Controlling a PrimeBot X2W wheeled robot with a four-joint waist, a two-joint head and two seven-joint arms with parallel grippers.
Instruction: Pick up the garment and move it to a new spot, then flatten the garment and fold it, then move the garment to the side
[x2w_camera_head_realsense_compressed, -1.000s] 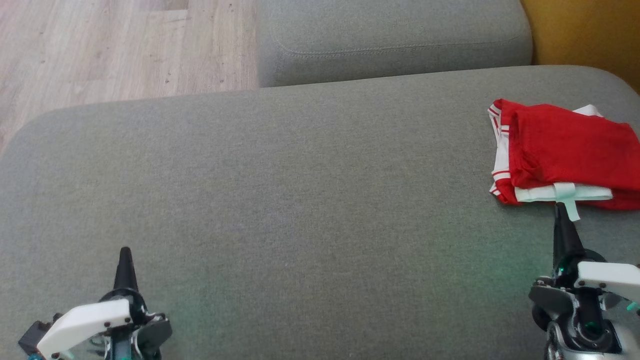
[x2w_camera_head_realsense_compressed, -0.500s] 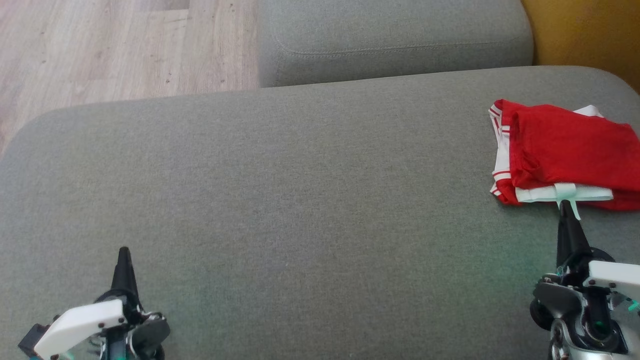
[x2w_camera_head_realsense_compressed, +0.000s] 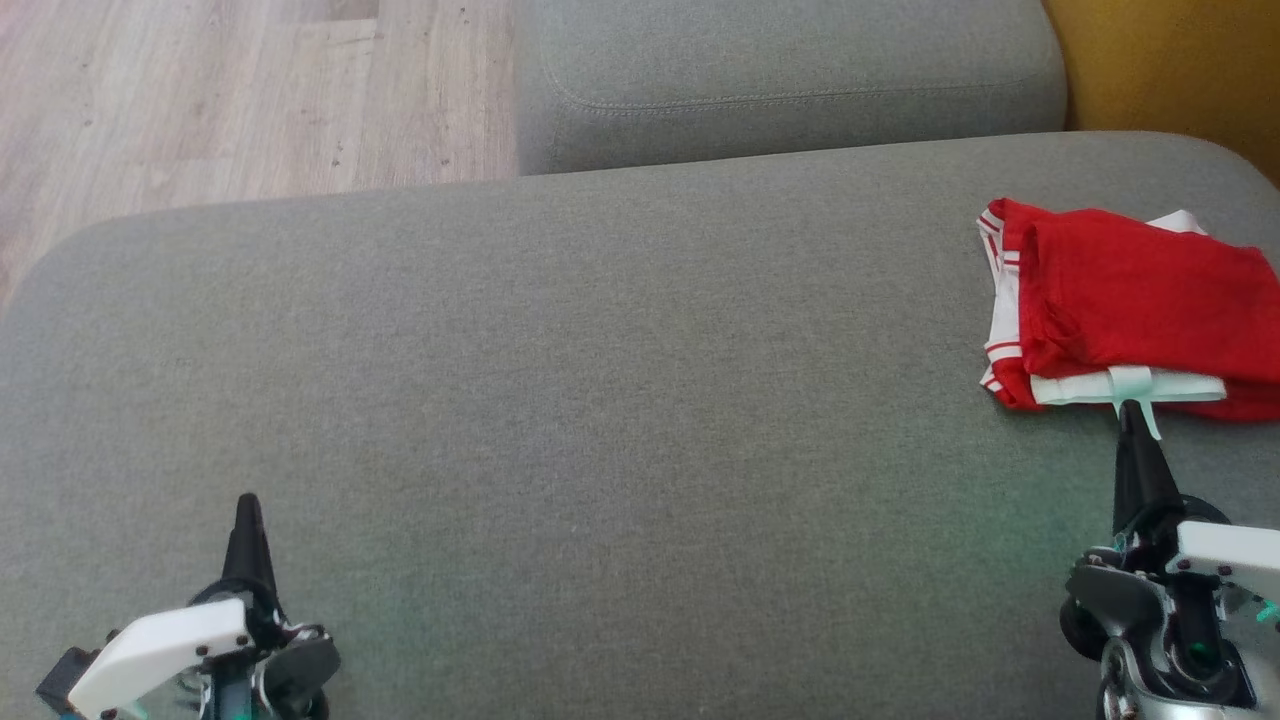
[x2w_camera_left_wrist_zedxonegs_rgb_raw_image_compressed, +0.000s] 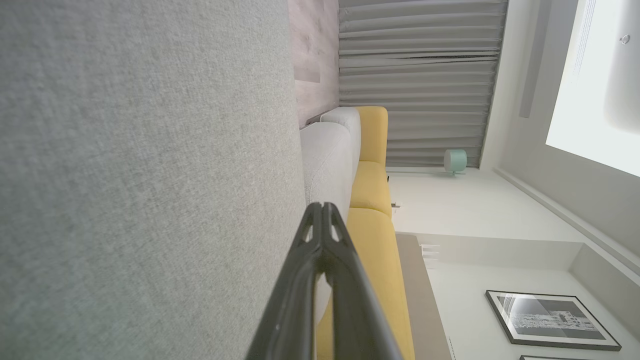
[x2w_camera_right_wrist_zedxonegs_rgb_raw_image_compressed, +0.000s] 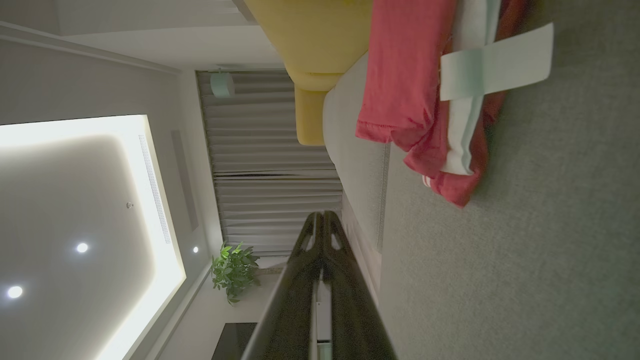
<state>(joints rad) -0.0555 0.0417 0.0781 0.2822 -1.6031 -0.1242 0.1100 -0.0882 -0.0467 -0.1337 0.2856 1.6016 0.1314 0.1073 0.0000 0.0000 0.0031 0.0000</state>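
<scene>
Your garment (x2w_camera_head_realsense_compressed: 1130, 300) is a red piece with white trim. It lies folded in a compact bundle at the far right of the grey seat cushion (x2w_camera_head_realsense_compressed: 600, 400), running off the right edge of the head view. Its long axis goes side to side across that view, so its near long edge faces the robot. A pale strip (x2w_camera_head_realsense_compressed: 1135, 385) hangs off the middle of that edge.

Your right gripper (x2w_camera_head_realsense_compressed: 1128, 410) is the one to use. Its two dark fingers are pressed together with nothing between them, and they point straight up the view. In the head view the tip shows just at the strip's end; you cannot tell from these views whether it touches the cloth or hangs just above it. The garment lies off to the side of the fingers' line, to the upper right of the tips in the right wrist view.

Your left gripper (x2w_camera_head_realsense_compressed: 247, 500) is also pressed together and holding nothing. It sits low at the left, well apart from the garment, with bare cushion between them.

Judging by the neat bundle at the side, the task looks close to done. If you need another nudge or grasp, you must first spread the right fingers and meet the near edge square on.
</scene>
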